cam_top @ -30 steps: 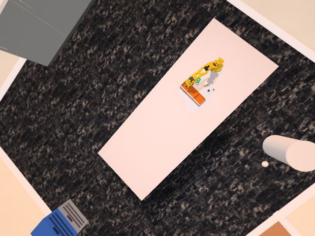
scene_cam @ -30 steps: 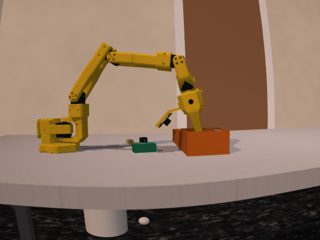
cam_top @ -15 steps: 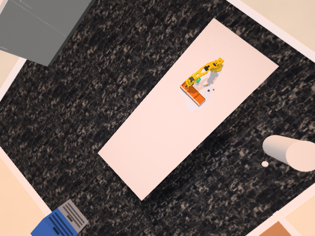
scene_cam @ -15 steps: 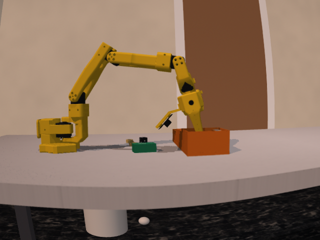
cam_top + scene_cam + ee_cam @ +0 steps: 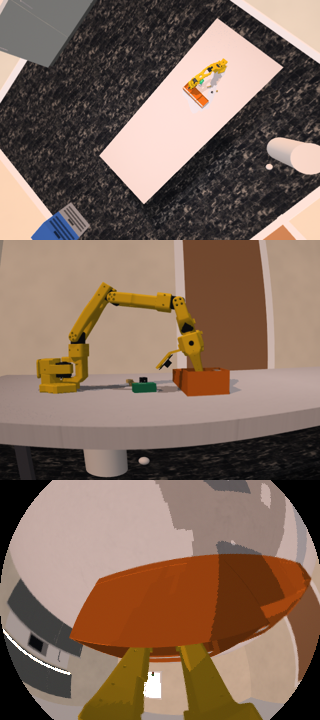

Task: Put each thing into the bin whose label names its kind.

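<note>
The yellow arm [image 5: 134,299] is rising from its base [image 5: 55,387], elbowing high, then bending steeply down at the wrist. The gripper [image 5: 198,368] is pointing almost straight down, fingers closing tight on something small that I can't make out.

The gripper [image 5: 198,368] is reaching down inside the orange bin [image 5: 206,384], whose walls are hemming it in on all sides. A green block [image 5: 143,387] and two small pieces [image 5: 142,379] are lying between bin and arm base [image 5: 58,387], narrowing that lane.
</note>
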Tool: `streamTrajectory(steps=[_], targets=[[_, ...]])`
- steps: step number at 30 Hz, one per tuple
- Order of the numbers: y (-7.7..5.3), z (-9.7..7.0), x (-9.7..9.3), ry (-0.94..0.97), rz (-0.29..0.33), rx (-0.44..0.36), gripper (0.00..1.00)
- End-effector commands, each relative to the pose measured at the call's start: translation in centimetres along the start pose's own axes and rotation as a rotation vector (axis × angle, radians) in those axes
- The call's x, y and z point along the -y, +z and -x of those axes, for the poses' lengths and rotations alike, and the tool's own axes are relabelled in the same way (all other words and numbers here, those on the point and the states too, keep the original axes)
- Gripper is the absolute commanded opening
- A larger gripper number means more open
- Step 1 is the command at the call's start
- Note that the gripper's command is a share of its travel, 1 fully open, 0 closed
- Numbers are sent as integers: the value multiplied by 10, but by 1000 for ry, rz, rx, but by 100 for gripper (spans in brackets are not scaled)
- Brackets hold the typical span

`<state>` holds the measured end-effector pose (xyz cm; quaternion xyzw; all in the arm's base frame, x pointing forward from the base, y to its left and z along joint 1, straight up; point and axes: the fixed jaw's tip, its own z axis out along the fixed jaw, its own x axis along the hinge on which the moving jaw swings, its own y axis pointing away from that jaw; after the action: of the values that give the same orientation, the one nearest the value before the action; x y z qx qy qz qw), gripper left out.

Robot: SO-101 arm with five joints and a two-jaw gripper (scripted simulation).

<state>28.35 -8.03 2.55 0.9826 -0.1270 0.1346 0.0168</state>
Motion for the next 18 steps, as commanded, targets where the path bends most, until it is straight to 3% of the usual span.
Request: streamTrajectory(steps=[1,18], targets=[[-12,-10,-2,1,1,-63,2],[-12,-10,-2,1,1,-63,12]])
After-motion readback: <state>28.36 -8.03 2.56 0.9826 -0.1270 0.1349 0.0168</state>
